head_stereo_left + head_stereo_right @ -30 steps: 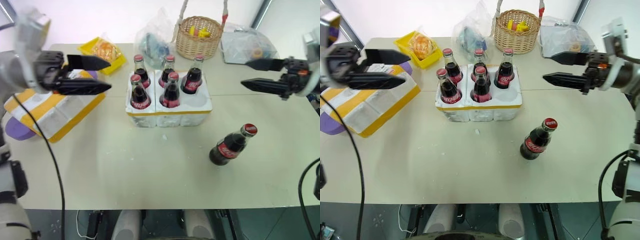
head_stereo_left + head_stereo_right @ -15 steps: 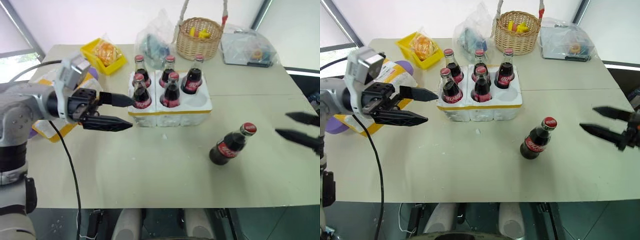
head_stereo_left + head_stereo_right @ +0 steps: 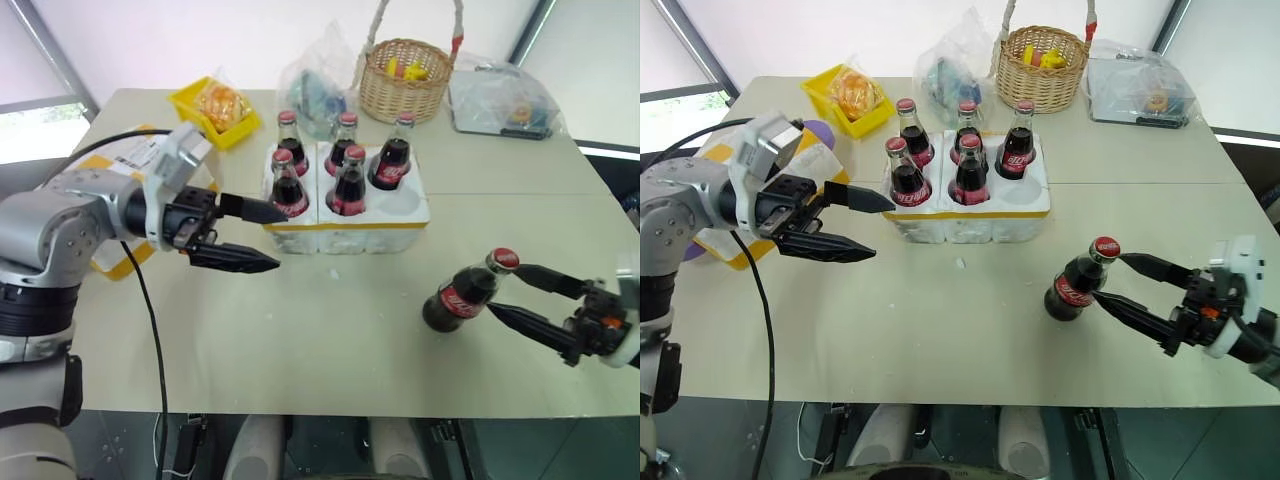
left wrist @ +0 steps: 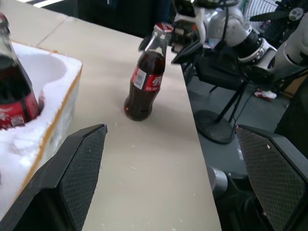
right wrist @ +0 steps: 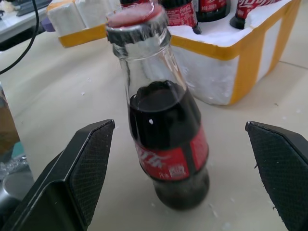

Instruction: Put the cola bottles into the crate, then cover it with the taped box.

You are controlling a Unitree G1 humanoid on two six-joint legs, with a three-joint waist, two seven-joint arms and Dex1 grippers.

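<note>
Right gripper (image 3: 1110, 281) near desk's (image 3: 940, 350) front right edge, fingers spread wide either side of lone upright cola bottle (image 3: 1077, 280), not closed on it. Left gripper (image 3: 865, 222) wide, empty, beside crate (image 3: 970, 215) at mid-desk; five bottles seated, front-right hole vacant. Taped box (image 3: 115, 160) at left edge.

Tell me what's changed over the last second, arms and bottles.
The right gripper dropped from above the table's far right side to straddle the loose cola bottle, jaws open, not gripping. The left gripper swung from over the taped box toward the crate, open. Five crated bottles and the loose one haven't moved.
</note>
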